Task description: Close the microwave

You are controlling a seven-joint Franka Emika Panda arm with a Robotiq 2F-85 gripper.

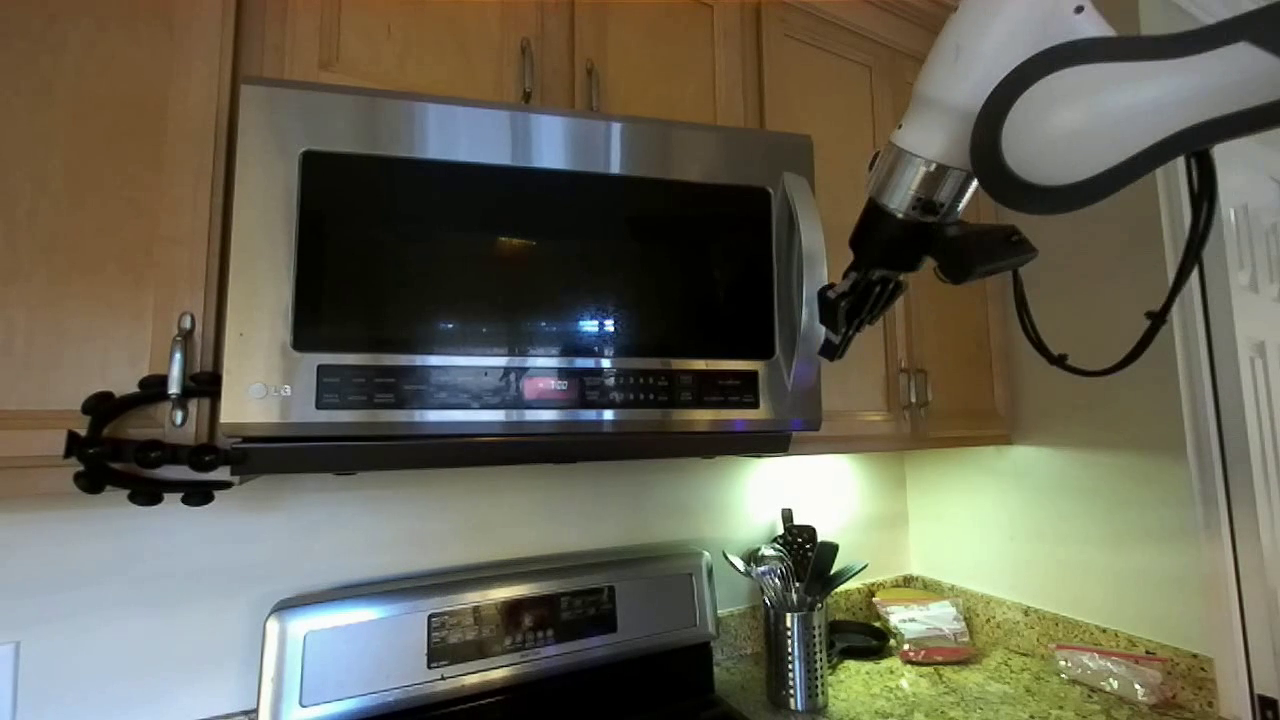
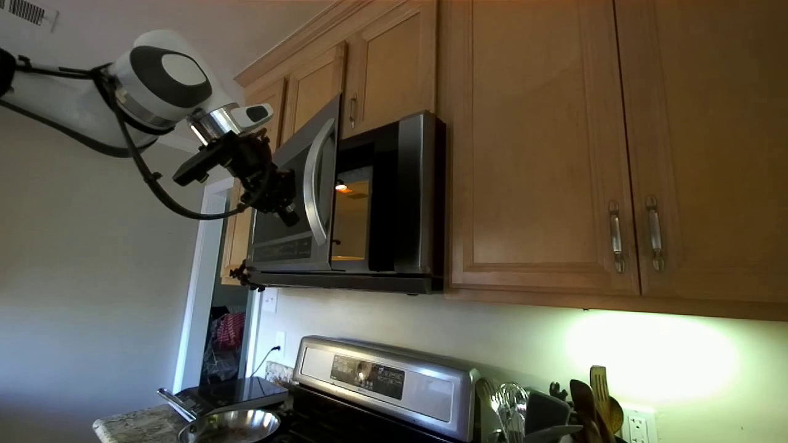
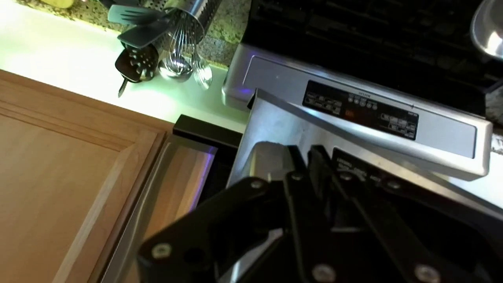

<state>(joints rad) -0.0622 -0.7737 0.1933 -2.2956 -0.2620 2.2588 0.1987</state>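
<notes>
The microwave [image 1: 650, 145] is a wide steel box with a dark glass door window. In an exterior view [image 2: 414, 203] its door [image 2: 286, 184] stands partly open, with a dark gap between door and body. The curved steel handle [image 1: 806, 270] is on the door's free edge; it also shows in an exterior view [image 2: 314, 184] and in the wrist view [image 3: 269, 155]. My gripper [image 1: 834, 340] is beside the handle, in front of the door. In the wrist view its fingertips [image 3: 306, 155] are almost together, nothing seen between them, the handle outside them. Contact with the handle cannot be told.
Wooden cabinets [image 1: 880, 180] surround the microwave. A steel stove [image 1: 380, 640] stands below, beside a utensil holder [image 1: 797, 655]. A black flexible stand [image 1: 150, 455] grips near the microwave's lower left corner. A steel pan [image 2: 231, 427] lies at the lower left.
</notes>
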